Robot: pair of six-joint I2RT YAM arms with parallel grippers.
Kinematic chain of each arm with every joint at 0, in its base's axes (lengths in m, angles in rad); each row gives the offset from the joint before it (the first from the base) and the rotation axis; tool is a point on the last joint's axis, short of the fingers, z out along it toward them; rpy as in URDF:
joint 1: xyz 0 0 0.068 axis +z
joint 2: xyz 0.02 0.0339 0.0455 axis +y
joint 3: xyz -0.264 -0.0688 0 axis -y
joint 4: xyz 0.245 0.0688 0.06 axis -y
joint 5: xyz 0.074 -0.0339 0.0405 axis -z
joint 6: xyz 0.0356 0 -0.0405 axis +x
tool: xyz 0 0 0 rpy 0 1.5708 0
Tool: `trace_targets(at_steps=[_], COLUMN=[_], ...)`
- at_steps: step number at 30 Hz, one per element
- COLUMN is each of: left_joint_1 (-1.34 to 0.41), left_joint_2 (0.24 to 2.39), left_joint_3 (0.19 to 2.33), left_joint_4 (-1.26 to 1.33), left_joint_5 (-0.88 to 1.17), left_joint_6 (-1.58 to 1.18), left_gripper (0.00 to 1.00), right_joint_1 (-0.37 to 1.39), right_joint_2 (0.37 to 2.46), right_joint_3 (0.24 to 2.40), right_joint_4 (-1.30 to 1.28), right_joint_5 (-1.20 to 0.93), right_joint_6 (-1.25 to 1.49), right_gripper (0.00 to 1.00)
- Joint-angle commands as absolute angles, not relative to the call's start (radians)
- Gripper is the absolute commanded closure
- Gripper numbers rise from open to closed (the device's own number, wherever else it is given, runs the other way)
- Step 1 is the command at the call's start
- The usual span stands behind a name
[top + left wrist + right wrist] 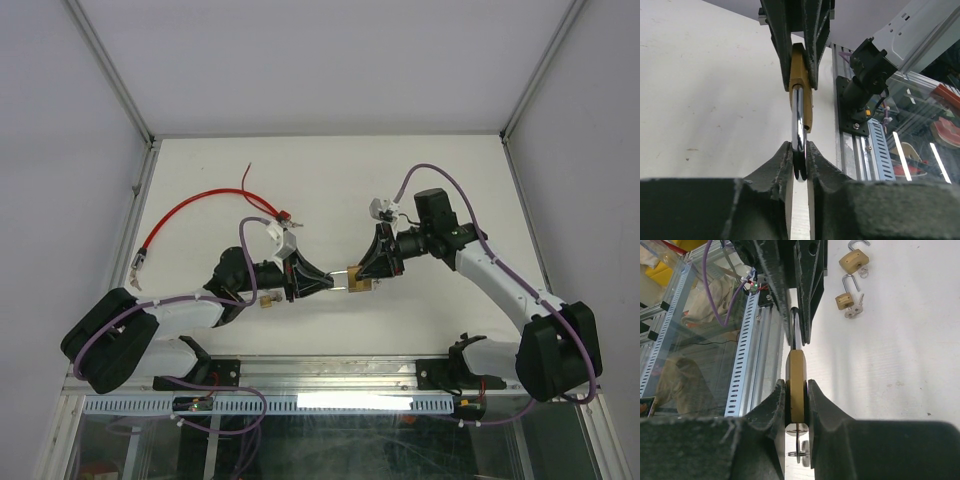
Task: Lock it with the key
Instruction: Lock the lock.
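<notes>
- I see both my arms meeting over the middle of the white worktop (pixel 330 180), with one brass padlock (pixel 358 281) held between them
- My right end effector (pixel 798 390) is clamped on the padlock's brass body, one dark finger pressed against each flat face
- My left end effector (pixel 799 160) is closed on the chrome shackle (pixel 798 120), its pads touching the metal from both sides
- The shackle runs straight out of the brass body into the left fingers, so the lock lies roughly level between the two arms
- Below the brass body, in the right wrist view, a small metal key ring (pixel 799 442) shows between my fingers; I cannot tell whether a key sits in the keyhole
- On the worktop beyond, a far spare padlock (pixel 854 261) and a near spare padlock (pixel 845 300) lie with shackles open, loose keys (pixel 855 311) just beside the near one
- A red cable (pixel 190 205) curves across the far left of the worktop, well apart from the arms
</notes>
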State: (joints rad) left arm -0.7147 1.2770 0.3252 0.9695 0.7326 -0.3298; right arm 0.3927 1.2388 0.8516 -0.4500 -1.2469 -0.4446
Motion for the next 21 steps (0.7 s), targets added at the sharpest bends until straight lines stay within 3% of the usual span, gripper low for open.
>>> trace_targets(at_steps=[1, 3, 10, 21], left_joint_1=[-0.745, -0.746, -0.756, -0.800], left_joint_2=[1.273, 1.267, 1.229, 1.181], left_joint_3=[0.347, 0.348, 0.352, 0.349], left_joint_4=[1.041, 1.027, 0.941, 0.895], left_joint_5=[0.784, 0.781, 0.726, 0.612], left_joint_6=[-0.342, -0.338, -0.319, -0.330], left_gripper=[0.93, 1.00, 1.00, 1.00], right_joint_1=[0.394, 0.395, 0.394, 0.394], right_joint_2=[1.198, 1.199, 1.214, 1.211], right_joint_3=[0.853, 0.848, 0.843, 0.840], right_joint_4=[-0.375, -0.375, -0.374, -0.368], right_joint_5=[-1.249, -1.230, -1.197, -1.149], right_joint_6=[-0.502, -0.514, -0.531, -0.528], right_gripper=[1.00, 1.00, 1.00, 0.81])
